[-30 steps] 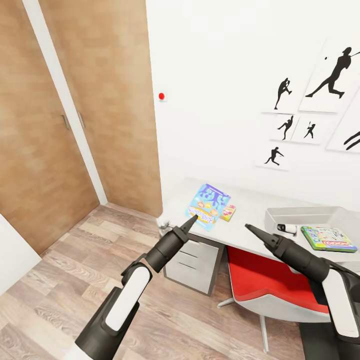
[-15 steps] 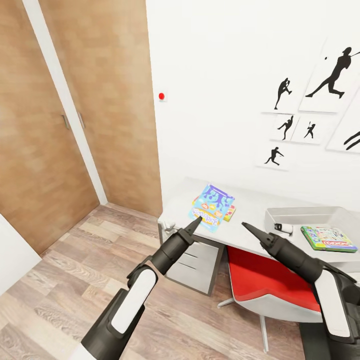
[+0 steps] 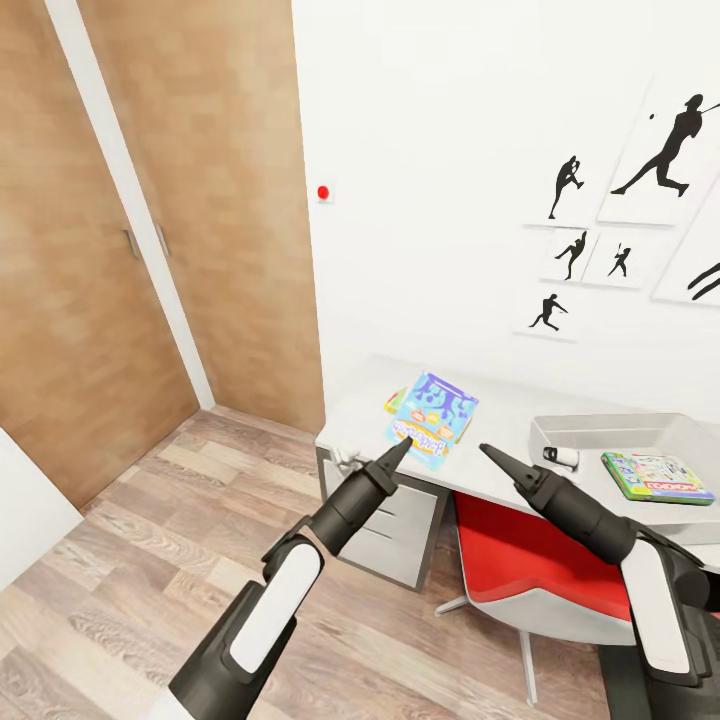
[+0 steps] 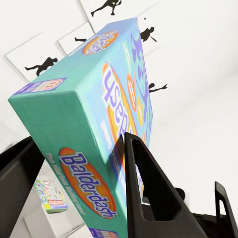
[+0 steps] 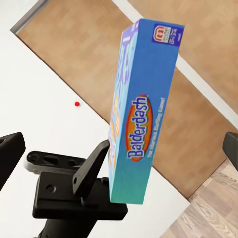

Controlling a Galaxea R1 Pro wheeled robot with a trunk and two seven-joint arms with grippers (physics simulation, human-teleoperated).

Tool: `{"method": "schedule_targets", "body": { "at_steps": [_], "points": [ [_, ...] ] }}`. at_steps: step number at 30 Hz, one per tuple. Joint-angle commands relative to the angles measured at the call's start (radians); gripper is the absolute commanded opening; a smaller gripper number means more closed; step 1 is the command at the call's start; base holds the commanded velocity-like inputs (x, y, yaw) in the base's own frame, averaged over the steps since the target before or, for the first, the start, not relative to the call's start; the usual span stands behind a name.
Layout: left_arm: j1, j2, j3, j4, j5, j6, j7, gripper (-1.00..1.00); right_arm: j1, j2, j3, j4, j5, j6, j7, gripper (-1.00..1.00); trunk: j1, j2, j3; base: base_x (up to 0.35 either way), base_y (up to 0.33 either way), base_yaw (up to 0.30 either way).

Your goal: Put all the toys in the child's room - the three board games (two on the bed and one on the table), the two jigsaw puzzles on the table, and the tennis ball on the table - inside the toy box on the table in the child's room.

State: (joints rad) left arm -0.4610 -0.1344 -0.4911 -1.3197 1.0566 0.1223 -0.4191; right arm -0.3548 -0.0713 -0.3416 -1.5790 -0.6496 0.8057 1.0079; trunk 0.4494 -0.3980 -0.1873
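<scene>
One board game [image 3: 432, 418], the light-blue box, is sitting clamped in the left gripper [image 3: 398, 449], with the toy box [image 3: 620, 433] lying well right; the right gripper [image 3: 490, 455] is hanging empty, spread apart.

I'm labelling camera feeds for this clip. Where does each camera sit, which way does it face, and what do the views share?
Head view: on the head, looking down at the table, showing both arms.
Left wrist view: near the left gripper, facing the wall pictures; its fingers clamp the Balderdash box.
Right wrist view: near the right gripper, facing the brown door.
Shared: the Balderdash box and left gripper show in all three.
</scene>
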Motion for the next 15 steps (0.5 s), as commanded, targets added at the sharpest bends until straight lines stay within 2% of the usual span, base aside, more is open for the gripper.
{"method": "schedule_targets", "body": {
  "at_steps": [1, 7, 15],
  "points": [
    [-0.001, 0.0, 0.0, 0.0, 0.011, 0.008, -0.003, -1.0, -0.001, 0.0, -0.001, 0.0, -0.003, 0.005, 0.001, 1.0, 0.001, -0.002, -0.002, 0.0, 0.0, 0.0],
    [-0.001, -0.001, -0.004, 0.0, 0.012, 0.004, -0.001, -1.0, -0.001, 0.0, -0.002, 0.006, -0.003, 0.004, -0.003, 1.0, 0.001, -0.002, -0.002, 0.0, 0.0, 0.0],
    [-0.001, -0.009, -0.006, 0.0, 0.014, -0.015, 0.002, -1.0, -0.015, 0.0, -0.004, 0.035, -0.005, -0.013, -0.061, 1.0, 0.001, -0.002, -0.002, 0.0, 0.0, 0.0]
  ]
}}
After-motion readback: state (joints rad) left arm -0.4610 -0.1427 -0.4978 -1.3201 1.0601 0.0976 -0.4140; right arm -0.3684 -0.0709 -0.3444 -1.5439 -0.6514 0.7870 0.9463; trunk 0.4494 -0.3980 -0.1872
